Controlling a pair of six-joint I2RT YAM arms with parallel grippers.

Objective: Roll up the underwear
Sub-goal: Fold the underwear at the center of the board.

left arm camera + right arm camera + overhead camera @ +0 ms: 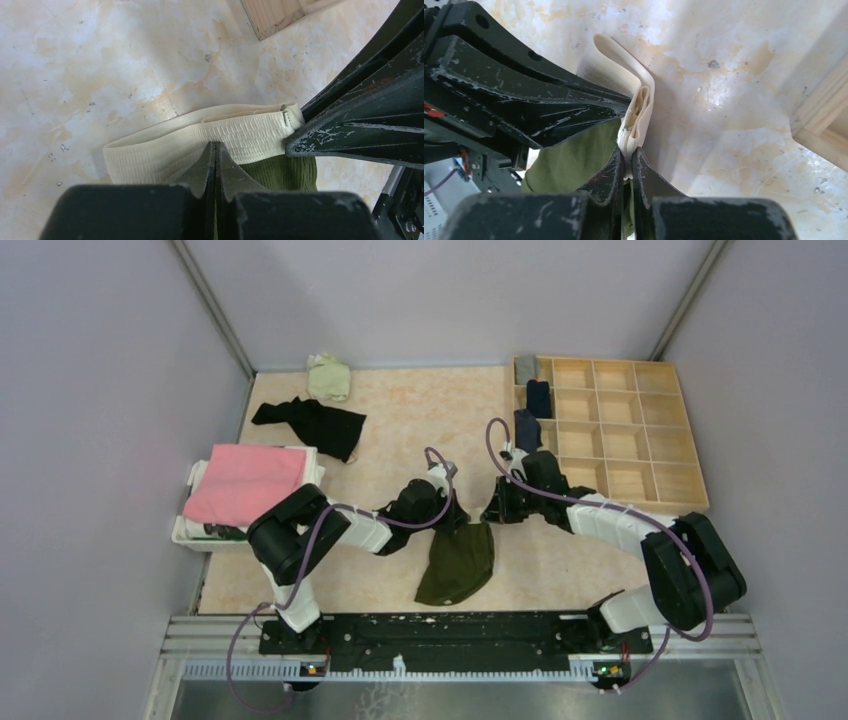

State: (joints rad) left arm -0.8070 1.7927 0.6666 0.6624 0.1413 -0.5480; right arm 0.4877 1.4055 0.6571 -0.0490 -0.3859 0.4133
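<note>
The olive underwear (458,562) is laid on the table just off the near left corner of the wooden tray (660,445), with its cream waistband (165,150) at the end nearer the tray. That waistband is pinched in two places. The left gripper (215,148) is closed tight on the ribbed band partway along. The right gripper (626,159) is clamped on the doubled-over end of the band, the part closest to the tray corner. The two grippers are seen close together, with the dark fingers of each crossing the other's wrist view. The olive body trails from the band away from the tray and lies partly flat on the tabletop.

Three rolled pieces (538,397) — one grey, two navy — are tucked into the tray's leftmost column. Well to the left of the tray, a dark garment (312,423) is spread out, and a pale green garment (328,377) is bunched behind it. Farther from the tray still, a pink cloth (245,480) is folded on top of a white basket (190,530).
</note>
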